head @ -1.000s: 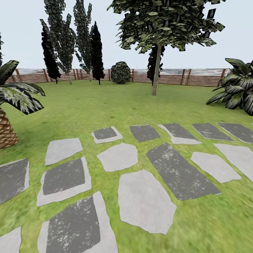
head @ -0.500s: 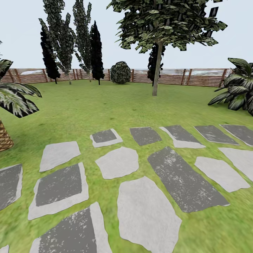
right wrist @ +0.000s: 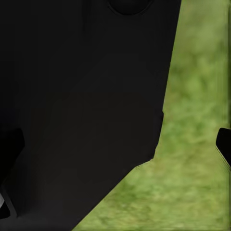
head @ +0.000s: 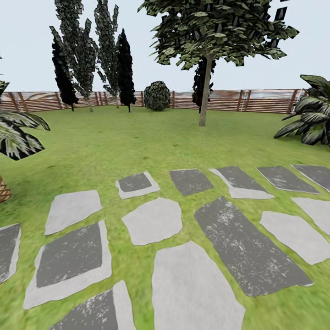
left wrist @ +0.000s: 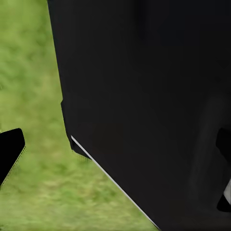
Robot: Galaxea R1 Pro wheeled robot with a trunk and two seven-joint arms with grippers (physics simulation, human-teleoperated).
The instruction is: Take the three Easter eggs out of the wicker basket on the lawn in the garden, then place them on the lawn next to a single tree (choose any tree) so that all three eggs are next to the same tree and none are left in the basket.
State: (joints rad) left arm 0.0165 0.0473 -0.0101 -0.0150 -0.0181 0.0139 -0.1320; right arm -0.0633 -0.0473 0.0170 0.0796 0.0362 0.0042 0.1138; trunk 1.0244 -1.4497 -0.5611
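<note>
1. The lawn (head: 137,142), mottled light and dark green, stretches back to a brown slatted fence (head: 256,101).
2. Grey and dark stepping stones (head: 153,220) cross the near grass.
3. A tree (head: 205,87) with a pale trunk and dark leafy crown stands mid-lawn, before the fence.
4. In both wrist views a black body blocks the sight; whether either gripper is parted or closed cannot be told.

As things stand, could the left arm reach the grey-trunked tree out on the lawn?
Probably not: the tree stands far off near the fence, with stepping stones and open lawn between; the robot would have to drive closer.
</note>
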